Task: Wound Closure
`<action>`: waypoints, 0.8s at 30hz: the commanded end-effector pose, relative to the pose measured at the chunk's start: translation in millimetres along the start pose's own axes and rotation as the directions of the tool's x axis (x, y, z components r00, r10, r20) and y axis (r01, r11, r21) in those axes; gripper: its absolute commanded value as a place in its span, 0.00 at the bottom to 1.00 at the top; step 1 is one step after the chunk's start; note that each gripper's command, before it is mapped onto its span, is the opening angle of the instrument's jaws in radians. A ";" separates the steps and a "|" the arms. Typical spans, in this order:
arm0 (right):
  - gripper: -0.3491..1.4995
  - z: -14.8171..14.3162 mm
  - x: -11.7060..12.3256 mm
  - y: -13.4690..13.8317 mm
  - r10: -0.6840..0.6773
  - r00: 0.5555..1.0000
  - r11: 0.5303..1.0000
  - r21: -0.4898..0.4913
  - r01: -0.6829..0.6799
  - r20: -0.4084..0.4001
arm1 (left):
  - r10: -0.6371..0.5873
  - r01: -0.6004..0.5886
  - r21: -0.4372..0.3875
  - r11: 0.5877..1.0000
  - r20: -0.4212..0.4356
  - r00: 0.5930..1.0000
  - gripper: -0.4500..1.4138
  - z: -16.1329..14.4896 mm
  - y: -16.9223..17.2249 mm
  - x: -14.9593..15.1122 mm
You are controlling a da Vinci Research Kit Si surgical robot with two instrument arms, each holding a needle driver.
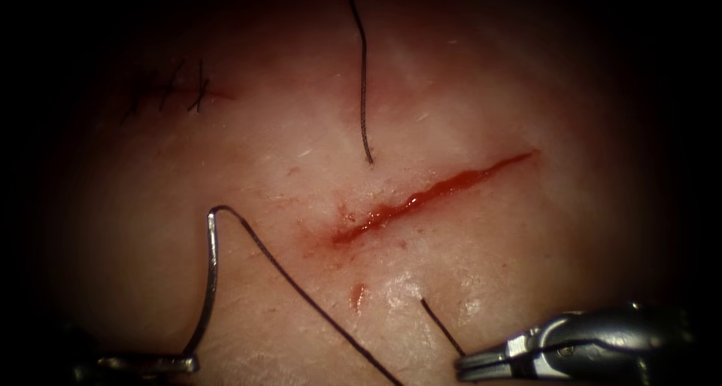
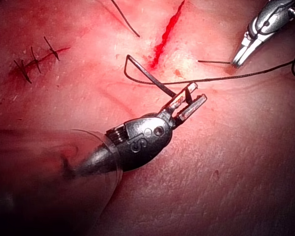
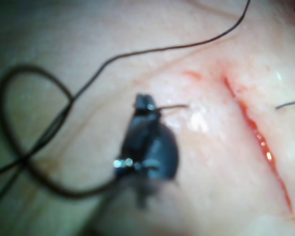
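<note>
Right claw (image 1: 460, 366) is sitting closest to the lens, pinched shut on the long thread where it comes out of the skin below the cut (image 1: 432, 194). Left claw (image 1: 192, 364) is gripping the needle (image 1: 210, 281) near its pointed end; the needle is arcing free above the tissue (image 1: 526, 265), left of the cut, trailing thread (image 1: 316, 303) from its top. We're counting one needle, two claws, one open cut, one stitched cut (image 1: 169, 91) far left, another stretch of thread above. Risk, we're judging: that short end is slipping out easily if tugged, and slack thread could be snagging the needle.
</note>
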 end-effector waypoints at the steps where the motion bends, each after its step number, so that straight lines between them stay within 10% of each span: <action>1: 0.00 0.9 -0.2 -0.6 0.002 1.000 1.000 0.003 -0.002 -0.003 | -0.005 0.005 0.000 1.000 -0.002 1.000 0.00 0.6 1.0 -0.6; 24: 0.00 -4.1 -1.8 -3.0 0.038 0.999 0.998 -0.044 -0.037 0.008 | -0.005 0.005 -0.001 1.000 -0.002 1.000 0.00 0.5 1.1 -0.5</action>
